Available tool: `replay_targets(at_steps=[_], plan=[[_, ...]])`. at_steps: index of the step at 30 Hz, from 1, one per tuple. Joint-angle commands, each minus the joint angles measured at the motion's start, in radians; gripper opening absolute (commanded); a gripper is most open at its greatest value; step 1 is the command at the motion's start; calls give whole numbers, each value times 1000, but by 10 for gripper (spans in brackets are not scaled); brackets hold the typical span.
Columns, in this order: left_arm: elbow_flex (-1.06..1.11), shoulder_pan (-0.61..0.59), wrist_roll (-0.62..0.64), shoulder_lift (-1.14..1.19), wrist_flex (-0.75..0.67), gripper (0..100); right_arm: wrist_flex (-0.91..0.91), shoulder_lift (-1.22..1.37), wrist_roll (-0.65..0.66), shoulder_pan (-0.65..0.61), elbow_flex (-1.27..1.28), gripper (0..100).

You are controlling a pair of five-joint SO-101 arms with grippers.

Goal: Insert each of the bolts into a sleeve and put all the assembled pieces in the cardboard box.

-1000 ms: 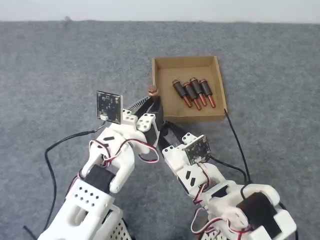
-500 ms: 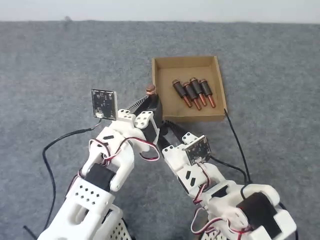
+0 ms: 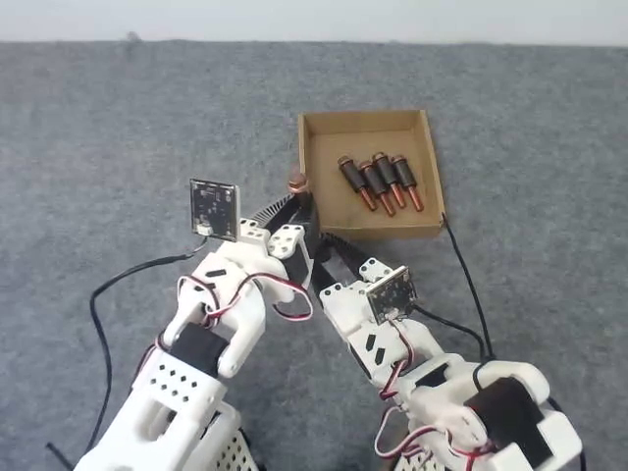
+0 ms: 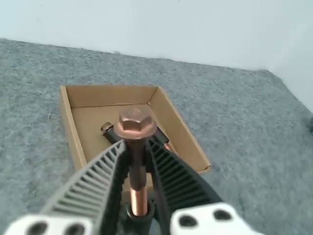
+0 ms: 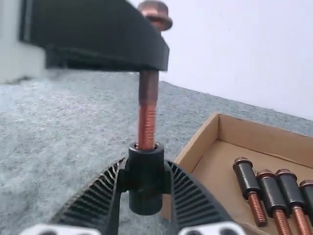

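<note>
My left gripper (image 4: 137, 161) is shut on a copper bolt (image 4: 137, 147), hex head up, shaft pointing down. The bolt's (image 5: 146, 112) tip stands in the mouth of a black sleeve (image 5: 145, 178), which my right gripper (image 5: 145, 188) holds shut just below. In the high view the bolt head (image 3: 295, 183) sits beside the left wall of the cardboard box (image 3: 314, 125), with both grippers meeting under it. Inside the box lie several assembled bolts in sleeves (image 3: 379, 182).
Grey carpet (image 3: 118, 118) covers the table around the box. Black cables (image 3: 466, 285) trail from both arms toward the near edge. The left arm's camera board (image 3: 214, 209) sticks up beside the held bolt.
The left arm swayed slightly left and came back; the bolt head sits about where it was a second ago. The right arm has barely moved.
</note>
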Motion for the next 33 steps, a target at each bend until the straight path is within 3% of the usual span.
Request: replay_targets(at_steps=[1,29,33], plan=[[18,8,-38,2,-71,9,-22,-18,21,18,20,6],[162,41,-107,2,-114,13,-64,-33,23,70,20,6],[188,41,-107,2,-112,120,-64,-33,23,70,20,6]])
